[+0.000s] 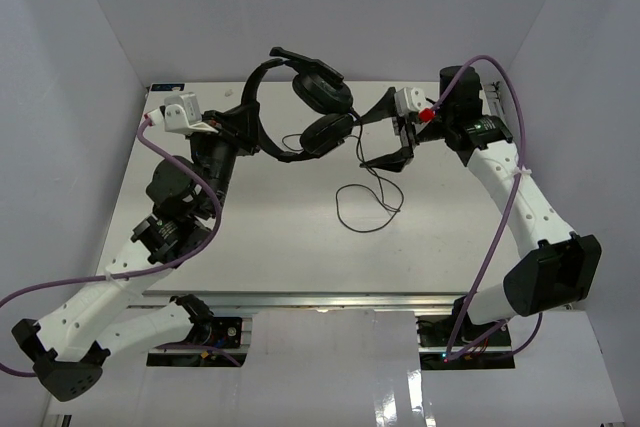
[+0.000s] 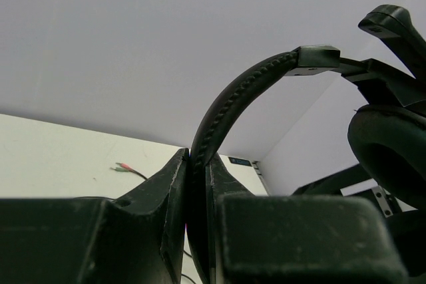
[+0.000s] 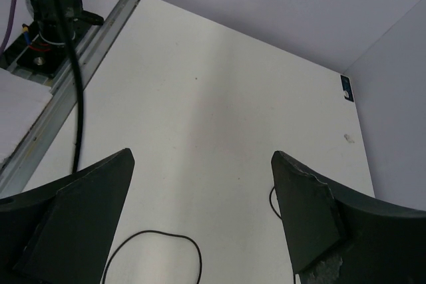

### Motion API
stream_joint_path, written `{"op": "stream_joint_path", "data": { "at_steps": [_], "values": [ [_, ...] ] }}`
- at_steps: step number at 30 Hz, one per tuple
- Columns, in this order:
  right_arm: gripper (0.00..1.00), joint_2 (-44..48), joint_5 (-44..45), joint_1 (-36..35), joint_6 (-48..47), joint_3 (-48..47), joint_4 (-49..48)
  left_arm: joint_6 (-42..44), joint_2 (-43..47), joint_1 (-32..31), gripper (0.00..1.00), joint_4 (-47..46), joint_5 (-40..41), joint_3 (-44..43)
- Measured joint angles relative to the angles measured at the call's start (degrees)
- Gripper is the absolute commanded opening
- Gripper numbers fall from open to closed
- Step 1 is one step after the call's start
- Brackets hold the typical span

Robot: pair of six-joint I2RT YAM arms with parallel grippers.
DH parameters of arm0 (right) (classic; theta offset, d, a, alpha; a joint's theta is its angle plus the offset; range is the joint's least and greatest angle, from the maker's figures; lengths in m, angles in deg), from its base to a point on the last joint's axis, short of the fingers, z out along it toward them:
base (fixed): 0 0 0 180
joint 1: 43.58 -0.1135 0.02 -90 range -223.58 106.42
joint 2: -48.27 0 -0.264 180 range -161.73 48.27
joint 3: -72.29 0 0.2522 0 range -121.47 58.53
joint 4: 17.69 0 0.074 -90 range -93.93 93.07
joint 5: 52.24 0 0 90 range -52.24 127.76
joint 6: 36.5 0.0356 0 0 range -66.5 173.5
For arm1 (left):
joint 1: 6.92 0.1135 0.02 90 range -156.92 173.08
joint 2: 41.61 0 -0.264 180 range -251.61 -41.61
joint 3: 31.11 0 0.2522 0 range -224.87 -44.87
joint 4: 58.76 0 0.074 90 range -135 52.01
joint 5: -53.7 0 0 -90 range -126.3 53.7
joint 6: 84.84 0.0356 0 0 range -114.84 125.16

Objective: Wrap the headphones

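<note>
Left claw [image 2: 198,187] clamped on headband [image 2: 234,96] of the headphones [image 1: 320,93], upper centre of top view. Right claw [image 3: 202,164] spread wide just right of the earcups [image 1: 328,133]. Cable [image 1: 368,209] loops on table [image 1: 450,237].

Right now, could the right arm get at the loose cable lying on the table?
Probably yes. The right end effector is open and hangs over the looped cable, with nothing between them. The left end effector grips the headband, off to the side.
</note>
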Motion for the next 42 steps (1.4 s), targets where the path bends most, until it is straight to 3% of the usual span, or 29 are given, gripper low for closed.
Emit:
{"op": "stream_joint_path", "data": {
  "at_steps": [5,10,12,17,22,27,30,34,42],
  "values": [
    [0.9,0.0,-0.4,-2.8,1.8,0.0,0.9,2.4,-0.9,0.0,0.0,0.3,2.4,0.0],
    [0.98,0.1,3.9,-6.6,3.5,0.0,1.3,3.8,-2.0,0.0,0.0,0.3,3.3,-0.1],
    [0.98,0.7,9.9,-7.3,6.2,0.6,-1.0,4.1,-2.1,0.0,0.0,0.3,3.9,-0.1],
    [0.99,1.9,34.3,-5.7,17.1,2.0,-10.1,4.5,-0.8,0.0,0.0,0.6,5.5,-0.1],
    [0.98,1.8,41.7,-0.4,26.2,2.0,-14.5,4.7,2.1,0.0,0.0,0.2,8.4,1.2],
    [0.93,1.8,35.3,-0.1,32.9,2.2,-16.7,4.5,3.1,0.0,0.0,-0.9,13.5,4.0],
    [0.91,3.1,21.6,-0.3,38.6,8.2,-25.6,4.2,2.4,0.0,0.0,-1.3,15.3,5.2],
    [0.9,3.7,9.2,-2.1,55.5,20.2,-48.2,2.9,1.0,0.0,0.0,-1.2,16.3,5.4],
    [0.94,-0.7,4.4,-6.7,60.8,18.7,-55.7,-1.2,0.1,0.0,0.0,-0.8,16.9,5.4]
  ]
}}
